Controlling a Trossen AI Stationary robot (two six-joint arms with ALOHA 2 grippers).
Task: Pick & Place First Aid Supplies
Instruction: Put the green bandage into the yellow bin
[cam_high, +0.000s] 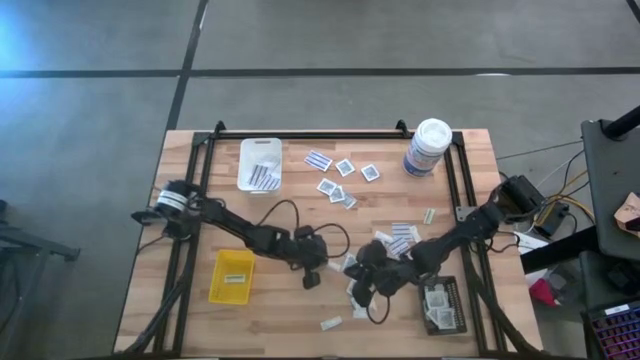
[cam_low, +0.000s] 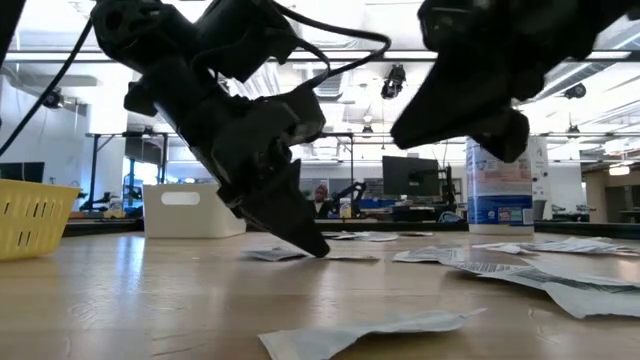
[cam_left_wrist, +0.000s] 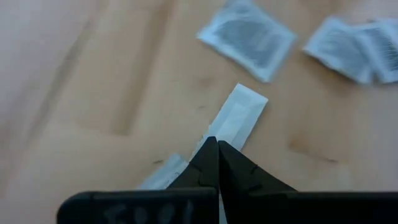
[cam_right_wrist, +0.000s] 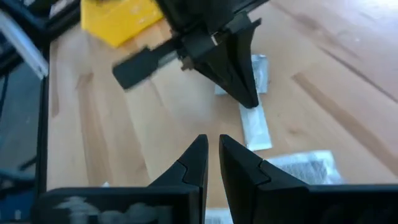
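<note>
First aid packets lie scattered flat on the wooden table (cam_high: 280, 320): grey-centred squares (cam_high: 345, 168), striped strips (cam_high: 400, 240) and a pale narrow strip (cam_left_wrist: 242, 115). My left gripper (cam_high: 311, 277) is shut and slants down, its tips on that pale strip (cam_right_wrist: 255, 127). My right gripper (cam_right_wrist: 212, 144) hovers just to the right of it, above the table. Its fingers are a narrow gap apart, point toward the strip and have nothing between them. My left gripper sets its shut fingertips (cam_left_wrist: 217, 146) down on the pale narrow strip (cam_left_wrist: 231, 132), slanting from above and from the table's left. In the right wrist view the tips meet the strip's end (cam_right_wrist: 247, 109). The strip lies flat on the table.
A white tray (cam_high: 243, 160) with striped strips stands at the far left. A yellow tray (cam_high: 232, 275) lies near left and a black tray (cam_high: 455, 300) with square packets near right. A tall white canister (cam_high: 428, 147) stands at the far right. Cables loop over the middle.
</note>
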